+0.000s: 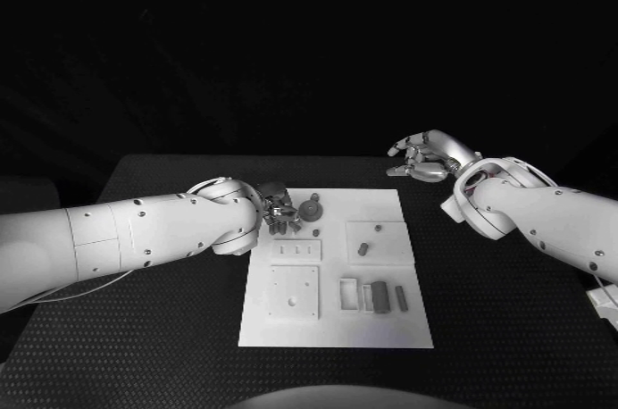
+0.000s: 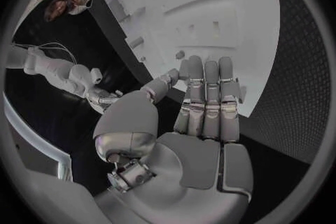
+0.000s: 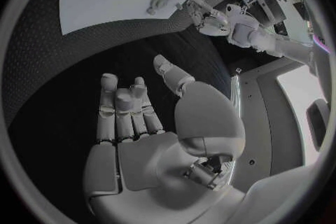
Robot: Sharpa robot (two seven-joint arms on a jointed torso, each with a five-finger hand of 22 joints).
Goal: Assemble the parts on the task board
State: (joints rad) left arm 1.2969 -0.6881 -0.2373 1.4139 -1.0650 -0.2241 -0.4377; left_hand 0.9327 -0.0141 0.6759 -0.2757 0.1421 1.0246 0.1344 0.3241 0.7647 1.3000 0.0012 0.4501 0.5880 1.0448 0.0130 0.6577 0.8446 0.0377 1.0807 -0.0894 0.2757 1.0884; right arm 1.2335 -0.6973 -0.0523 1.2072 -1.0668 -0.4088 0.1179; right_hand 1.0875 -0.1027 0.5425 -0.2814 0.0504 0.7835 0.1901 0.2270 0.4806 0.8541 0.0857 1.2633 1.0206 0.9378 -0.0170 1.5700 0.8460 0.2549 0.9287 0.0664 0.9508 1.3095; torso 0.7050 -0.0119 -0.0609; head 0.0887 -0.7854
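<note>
The board [image 1: 338,266] lies flat in the middle of the black table [image 1: 168,338], and everything else is placed from it. At its far left corner the left hand [image 1: 276,209] hovers low over the plate, beside a round dark part [image 1: 311,211]. In the left wrist view that hand [image 2: 203,106] has its fingers [image 2: 207,87] straight and side by side above the white surface, and a small part held between them and the thumb; whether the fingertips touch the board cannot be told.

The right hand [image 1: 426,156] sits off the board, beyond its far right corner, above bare table. In the right wrist view it [image 3: 147,123] is loosely spread and holding nothing.

Five raised white blocks stand on the board. The far right block carries two small dark parts [image 1: 364,247]. Near the board's near right side two dark bars lie side by side, a thick one [image 1: 380,296] and a thin one [image 1: 401,298]. That makes at least six dark parts that can be counted; the left hand hides the far left corner.
</note>
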